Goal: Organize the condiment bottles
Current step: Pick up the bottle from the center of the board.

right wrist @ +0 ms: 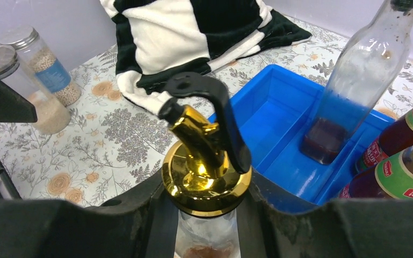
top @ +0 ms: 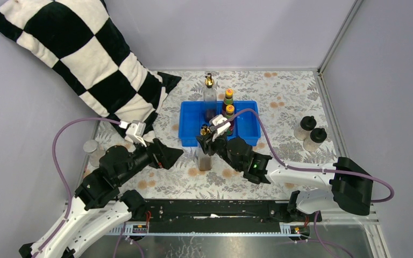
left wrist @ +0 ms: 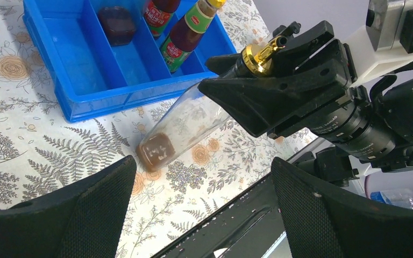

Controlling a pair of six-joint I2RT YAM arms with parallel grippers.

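Observation:
A clear gold-spouted bottle stands on the flowered cloth just in front of the blue tray. My right gripper is shut on its neck, right under the gold spout. The second gold-spouted bottle stands in the tray's middle compartment. Two orange-capped labelled bottles fill the compartment to its right. My left gripper hangs open and holds nothing, left of the gripped bottle.
Two black-capped shakers stand at the right edge of the table. Two silver-lidded jars stand at the left. A black-and-white checked pillow lies at the back left, clear of the tray.

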